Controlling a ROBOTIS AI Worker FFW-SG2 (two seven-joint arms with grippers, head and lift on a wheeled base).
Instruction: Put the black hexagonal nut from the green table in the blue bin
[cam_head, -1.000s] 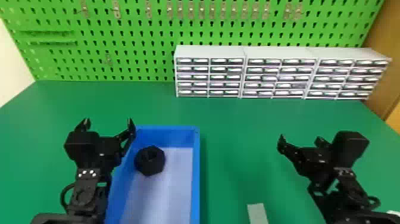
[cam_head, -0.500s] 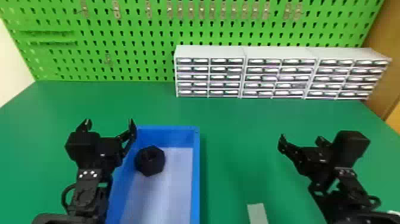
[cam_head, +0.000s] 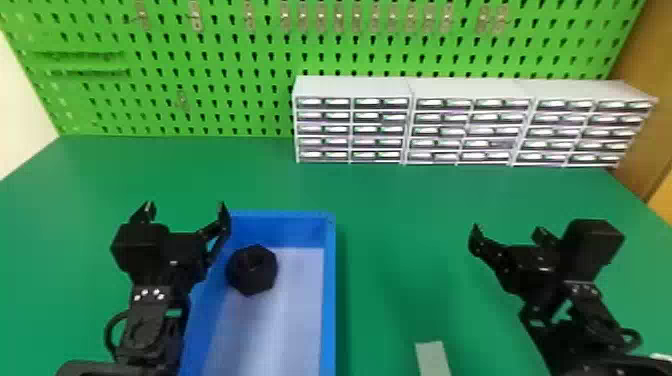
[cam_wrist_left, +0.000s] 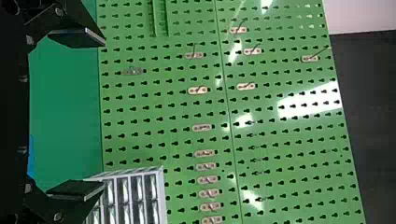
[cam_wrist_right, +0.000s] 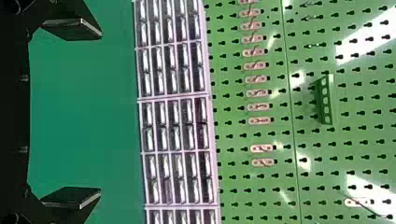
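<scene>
From the head, above and behind left claw (cam_head: 186, 212) and right claw (cam_head: 508, 234), looking forward and down; from each wrist, close behind its claw, facing outward, turned sideways; sharing, beyond both claws, green pegboard (cam_head: 100, 30) and drawer cabinets (cam_head: 352, 87)

The bin (cam_head: 330, 300) has saturated blue walls and a paler, lavender-blue floor. Inside it, the hexagonal nut (cam_head: 251, 270) is solid black. Around the bin, the table (cam_head: 400, 200) is plain deep green. Beyond the bin, the pegboard (cam_head: 240, 55) is brighter green, patterned with rows of dark keyhole-shaped holes. Behind and right of the bin, the drawer cabinets (cam_head: 352, 86) are whitish grey, their fronts a grid of dark rectangles with white glints. Right of the bin lies a pale grey-green strip (cam_head: 432, 357).
</scene>
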